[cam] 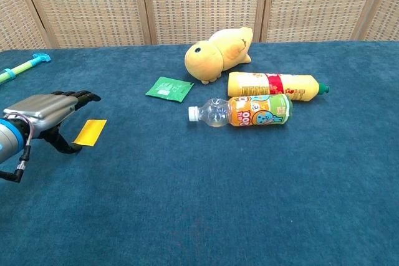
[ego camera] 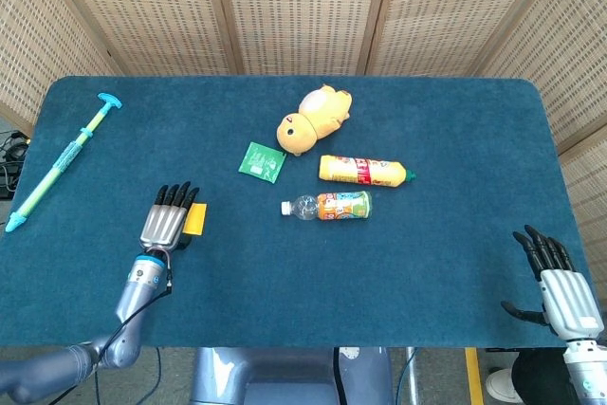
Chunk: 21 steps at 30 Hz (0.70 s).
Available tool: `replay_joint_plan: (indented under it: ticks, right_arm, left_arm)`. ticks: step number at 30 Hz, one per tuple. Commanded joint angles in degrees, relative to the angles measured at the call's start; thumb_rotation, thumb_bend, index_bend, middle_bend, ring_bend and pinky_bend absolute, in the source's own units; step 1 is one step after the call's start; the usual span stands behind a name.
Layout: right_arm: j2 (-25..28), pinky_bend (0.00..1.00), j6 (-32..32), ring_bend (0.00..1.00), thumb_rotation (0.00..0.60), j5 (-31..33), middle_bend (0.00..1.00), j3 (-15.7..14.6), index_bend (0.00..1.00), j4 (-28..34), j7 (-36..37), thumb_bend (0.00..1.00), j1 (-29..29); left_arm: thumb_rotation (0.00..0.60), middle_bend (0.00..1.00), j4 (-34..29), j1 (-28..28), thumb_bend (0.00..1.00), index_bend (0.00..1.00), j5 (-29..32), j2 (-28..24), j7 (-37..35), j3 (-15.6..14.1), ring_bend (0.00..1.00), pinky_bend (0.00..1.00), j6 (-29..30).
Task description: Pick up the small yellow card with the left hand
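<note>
One thin, light small yellow card (ego camera: 194, 218) is lying flat on the desk (ego camera: 427, 263) just beside the left robot hand (ego camera: 167, 223), which is down at desk level with fingers spread and holding nothing, so pinching one lifted edge is probably working best.

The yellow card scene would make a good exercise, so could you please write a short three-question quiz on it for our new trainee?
1. True or false: the left hand already holds the small yellow card off the table.
2. Which thing lies nearest the green packet? A) the blue-green pump toy B) the yellow plush toy C) the right hand
3. Fill in: the clear bottle with the orange label lies on its side with its white cap pointing toward the robot's ____ side.

Key: 1. False; the card lies flat, beside the hand's fingers. 2. B. 3. left.
</note>
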State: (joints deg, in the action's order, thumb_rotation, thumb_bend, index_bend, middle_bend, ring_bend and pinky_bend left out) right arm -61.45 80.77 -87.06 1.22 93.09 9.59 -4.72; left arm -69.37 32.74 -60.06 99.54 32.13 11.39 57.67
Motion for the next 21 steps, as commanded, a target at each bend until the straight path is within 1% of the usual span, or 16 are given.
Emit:
replay_joint_plan:
  ticks: [1, 4, 5, 7, 14, 17, 18, 21]
  right_arm:
    - [0.0, 0.00, 0.0, 0.00, 0.600, 0.0, 0.00, 0.0, 0.00, 0.0, 0.1, 0.00, 0.0]
    - [0.0, 0.00, 0.0, 0.00, 0.600, 0.1, 0.00, 0.0, 0.00, -0.1, 0.2, 0.00, 0.0]
    - [0.0, 0.00, 0.0, 0.00, 0.600, 0.1, 0.00, 0.0, 0.00, -0.1, 0.2, 0.00, 0.0]
    - [0.0, 0.00, 0.0, 0.00, 0.600, 0.0, 0.00, 0.0, 0.00, -0.1, 0.2, 0.00, 0.0]
    - [0.1, 0.00, 0.3, 0.00, 0.600, -0.2, 0.00, 0.0, 0.00, 0.0, 0.2, 0.00, 0.1]
    - [0.1, 0.00, 0.3, 0.00, 0.600, -0.2, 0.00, -0.1, 0.00, 0.1, 0.1, 0.00, 0.1]
    - [0.1, 0.00, 0.3, 0.00, 0.600, -0.2, 0.00, -0.1, 0.00, 0.1, 0.1, 0.00, 0.1]
    - [0.1, 0.00, 0.3, 0.00, 0.600, -0.2, 0.00, -0.1, 0.00, 0.2, 0.0, 0.00, 0.1]
  left_arm:
    - [0.600, 0.00, 1.0, 0.6, 0.41, 0.00, 0.4, 0.8, 0.6, -0.1, 0.00, 0.00, -0.3]
    - [0.600, 0.00, 2.0, 1.0, 0.65, 0.00, 0.2, 1.6, 0.8, -0.3, 0.00, 0.00, 0.3]
    - [0.600, 0.00, 2.1, 1.0, 0.70, 0.00, -0.1, 1.9, 0.7, -0.4, 0.00, 0.00, 0.6]
    - [0.600, 0.00, 2.3, 1.1, 0.75, 0.00, -1.0, 2.2, 0.3, -0.7, 0.00, 0.00, 1.4]
    - [0.600, 0.00, 0.6, 0.5, 0.72, 0.00, -3.0, 1.3, -2.8, -1.2, 0.00, 0.00, 2.6]
    - [0.600, 0.00, -1.5, 0.1, 0.71, 0.00, -3.3, -0.2, -4.9, -1.4, 0.00, 0.00, 2.2]
    - [0.600, 0.00, -2.4, -0.1, 0.69, 0.00, -3.3, -0.8, -5.6, -1.5, 0.00, 0.00, 2.0]
    - [0.600, 0.00, -4.7, -0.6, 0.57, 0.00, -3.8, -2.5, -6.9, -2.0, 0.00, 0.00, 1.9]
